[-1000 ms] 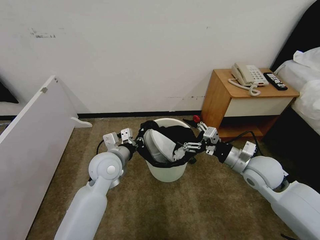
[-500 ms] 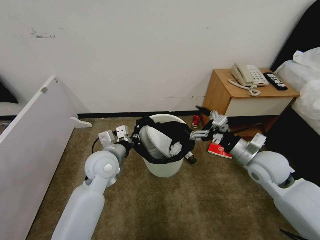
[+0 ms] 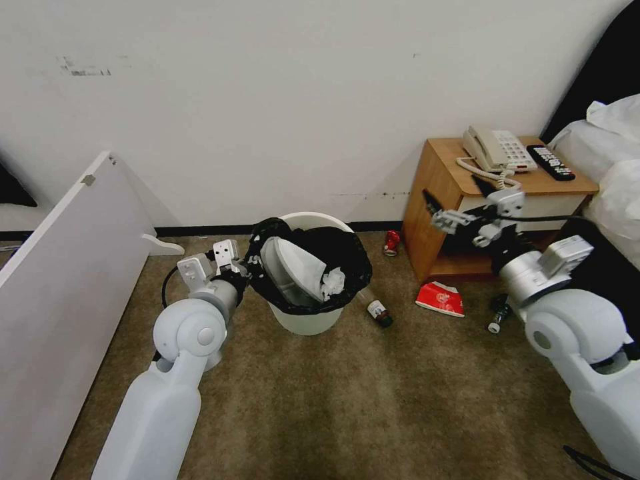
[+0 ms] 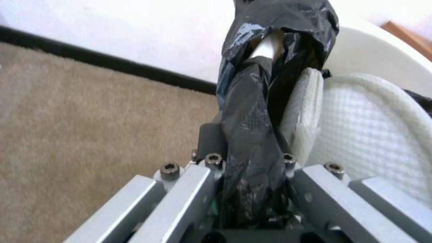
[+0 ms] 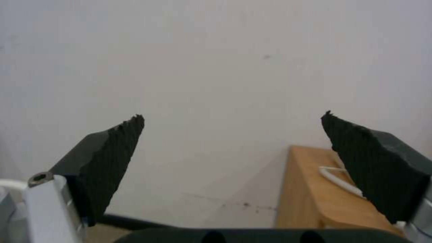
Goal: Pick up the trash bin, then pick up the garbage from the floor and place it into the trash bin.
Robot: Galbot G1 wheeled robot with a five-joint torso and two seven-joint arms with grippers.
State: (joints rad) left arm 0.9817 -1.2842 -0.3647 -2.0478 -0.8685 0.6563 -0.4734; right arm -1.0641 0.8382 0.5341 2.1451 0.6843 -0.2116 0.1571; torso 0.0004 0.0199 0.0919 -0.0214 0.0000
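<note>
The trash bin (image 3: pixel 298 323) is a round white bucket with a black bag folded over its rim (image 4: pixel 252 111). It is held up off the carpet near the wall. My left gripper (image 3: pixel 251 271) (image 4: pixel 249 160) is shut on its bag-covered rim at the bin's left side. A white slipper (image 3: pixel 291 265) (image 4: pixel 373 121) and a tissue (image 3: pixel 332 281) sit inside. Garbage lies on the floor to the right: a red can (image 3: pixel 392 243), a small bottle (image 3: pixel 378 311), a red packet (image 3: pixel 440 297) and another bottle (image 3: pixel 497 315). My right gripper (image 3: pixel 455 191) (image 5: pixel 232 116) hangs open and empty, raised in front of the nightstand.
A wooden nightstand (image 3: pixel 437 200) at the right carries a beige telephone (image 3: pixel 497 149) and a black remote (image 3: pixel 551 162). A bed (image 3: pixel 617 180) lies beyond it. A white board (image 3: pixel 63 280) leans at the left. Open carpet (image 3: pixel 347 400) spreads in front of me.
My right gripper rose from the bin's rim up and right to the nightstand. The left arm shifted the bin left and toward the wall, uncovering the litter.
</note>
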